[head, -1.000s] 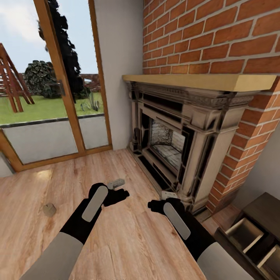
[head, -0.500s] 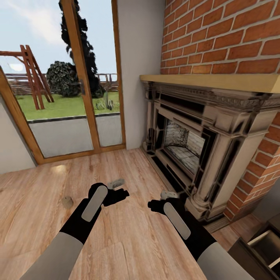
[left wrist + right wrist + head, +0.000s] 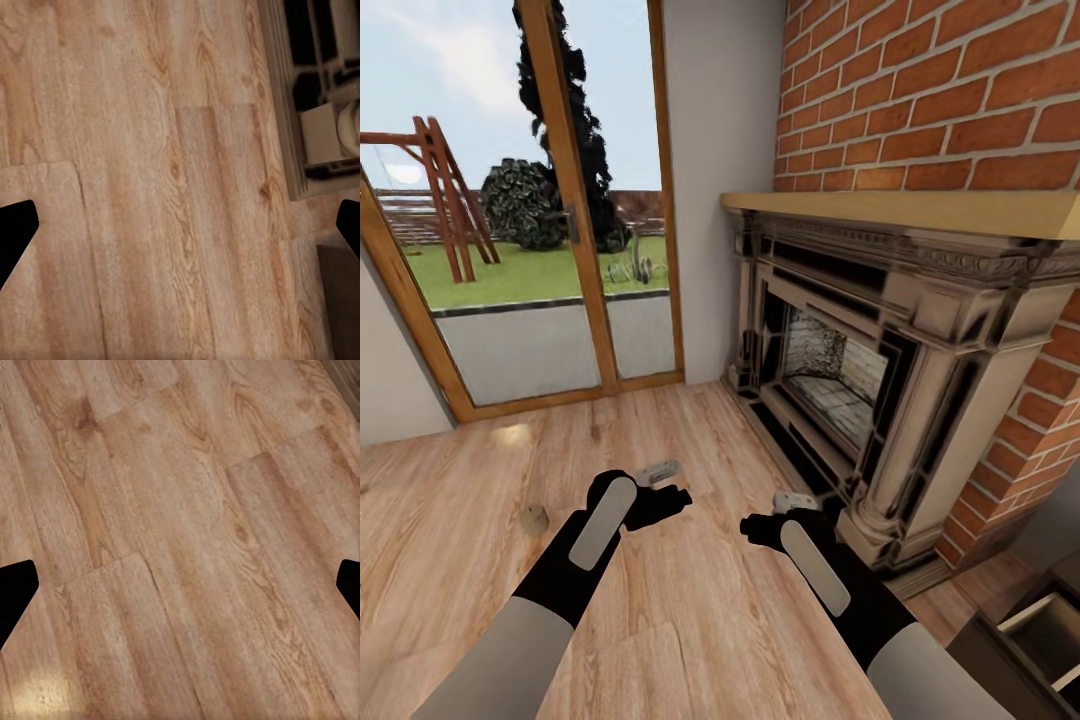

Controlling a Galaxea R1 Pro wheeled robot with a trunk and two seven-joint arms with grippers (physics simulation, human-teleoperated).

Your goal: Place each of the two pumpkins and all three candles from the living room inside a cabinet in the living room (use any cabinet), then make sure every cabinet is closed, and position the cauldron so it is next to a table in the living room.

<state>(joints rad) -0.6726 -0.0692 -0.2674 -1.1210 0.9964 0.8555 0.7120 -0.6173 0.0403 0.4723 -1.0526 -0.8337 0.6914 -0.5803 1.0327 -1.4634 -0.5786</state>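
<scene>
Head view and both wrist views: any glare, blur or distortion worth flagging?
Head view: a pale glare patch on the light wooden plank floor near the wood-framed glass door; the straight frame leans, a wide-angle effect; the small beige stubby candle looks soft. Left wrist view: evenly lit, the stone-coloured fireplace base blurred. Right wrist view: a faint sheen on the floor, dark fingers at both edges.

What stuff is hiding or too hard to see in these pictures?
- Cabinet: cut off by the head view's lower right corner; just an open pale compartment shows.
- Candle on the floor: too small for detail.
- Grey bits by the left hand and right hand: partly covered, can't tell what they are.
- Fireplace: its right side runs off the edge.
</scene>
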